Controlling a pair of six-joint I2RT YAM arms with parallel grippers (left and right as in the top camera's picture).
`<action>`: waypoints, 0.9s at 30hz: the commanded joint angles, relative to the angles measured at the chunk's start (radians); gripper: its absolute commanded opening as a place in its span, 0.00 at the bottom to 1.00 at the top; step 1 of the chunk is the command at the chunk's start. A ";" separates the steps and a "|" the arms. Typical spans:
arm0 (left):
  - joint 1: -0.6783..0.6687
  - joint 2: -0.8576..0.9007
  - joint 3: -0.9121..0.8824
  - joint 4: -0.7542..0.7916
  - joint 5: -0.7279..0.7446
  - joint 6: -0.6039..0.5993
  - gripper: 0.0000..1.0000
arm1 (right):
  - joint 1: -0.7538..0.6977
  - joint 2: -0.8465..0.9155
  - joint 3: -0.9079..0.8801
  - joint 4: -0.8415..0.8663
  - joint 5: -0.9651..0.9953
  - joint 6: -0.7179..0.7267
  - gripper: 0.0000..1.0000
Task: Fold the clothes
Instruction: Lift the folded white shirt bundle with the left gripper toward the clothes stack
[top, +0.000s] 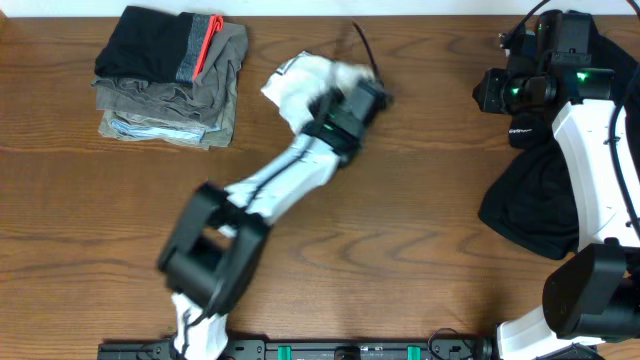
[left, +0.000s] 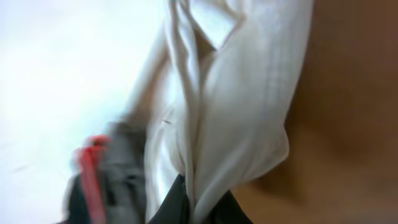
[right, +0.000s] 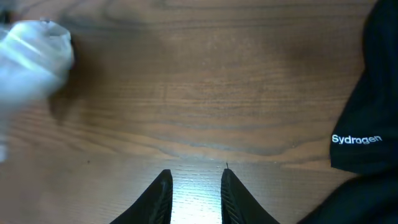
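Observation:
The clothes (top: 295, 80), a white T-shirt, are bunched into a crumpled bundle at the back middle of the table. My left gripper (top: 325, 100) reaches into the bundle and is shut on a gathered fold of it. In the left wrist view the white cloth (left: 236, 93) hangs in long pleats, pinched in my left gripper (left: 189, 205); the print is hidden. My right gripper (top: 487, 92) hovers at the back right, well apart from the shirt. Its fingers (right: 163, 193) stand a little apart over bare wood, nothing between them. The white shirt (right: 34, 56) shows blurred at far left.
A stack of folded olive, grey and black garments (top: 170, 75) with a red strip sits at the back left. A black garment (top: 535, 205) with white lettering (right: 356, 139) lies under the right arm. A thin dark cable (top: 362, 45) runs behind the shirt.

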 joint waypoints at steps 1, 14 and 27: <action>0.053 -0.083 0.004 0.056 -0.034 -0.016 0.06 | -0.010 0.001 -0.003 0.001 0.003 -0.014 0.25; 0.298 -0.131 0.014 0.388 -0.034 0.084 0.06 | -0.006 0.001 -0.003 0.000 0.002 -0.013 0.25; 0.661 -0.106 0.014 0.684 0.288 0.235 0.06 | -0.006 0.001 -0.003 0.000 -0.013 -0.002 0.25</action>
